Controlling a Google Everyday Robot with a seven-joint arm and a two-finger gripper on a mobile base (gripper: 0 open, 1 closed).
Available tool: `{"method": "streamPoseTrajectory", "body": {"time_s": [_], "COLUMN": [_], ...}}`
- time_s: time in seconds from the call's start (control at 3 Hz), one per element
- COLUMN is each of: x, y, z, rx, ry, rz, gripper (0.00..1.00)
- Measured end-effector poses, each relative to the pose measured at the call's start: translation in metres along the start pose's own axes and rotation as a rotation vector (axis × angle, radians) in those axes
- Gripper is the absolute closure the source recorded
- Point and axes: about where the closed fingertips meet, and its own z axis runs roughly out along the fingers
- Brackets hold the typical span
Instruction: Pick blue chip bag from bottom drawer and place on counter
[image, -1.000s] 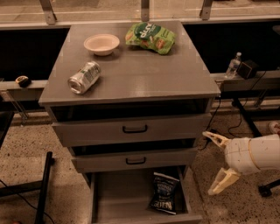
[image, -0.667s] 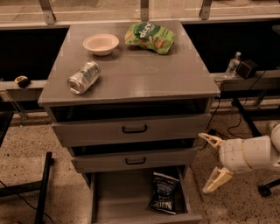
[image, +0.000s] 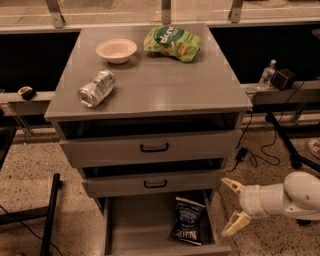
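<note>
The blue chip bag (image: 187, 220) lies flat in the right part of the open bottom drawer (image: 135, 225), dark navy with white lettering. The grey counter (image: 150, 80) tops the cabinet above. My gripper (image: 233, 208), white with two pale yellow fingers spread apart, is open and empty. It hangs just right of the drawer's right wall, a short way from the bag, at about drawer height.
On the counter lie a green chip bag (image: 173, 42), a pale bowl (image: 116, 50) and a silver can (image: 96, 88) on its side. Two shallower drawers with black handles (image: 154, 147) sit above. Cables and a stand leg (image: 285, 145) lie on the floor at right.
My gripper and arm have moved down, closer to the open bottom drawer. The bag and counter items have not moved.
</note>
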Motion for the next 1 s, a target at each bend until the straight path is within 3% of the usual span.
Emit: {"method": "streamPoseTrajectory", "body": {"time_s": [0.33,1.0], "x": [0.042,0.05], "y": [0.01,0.009], "z": [0.025,0.045], "rx": [-0.024,-0.055], "ry": [0.0,0.006], "rz": [0.03,0.073], "gripper": [0.0,0.0]}}
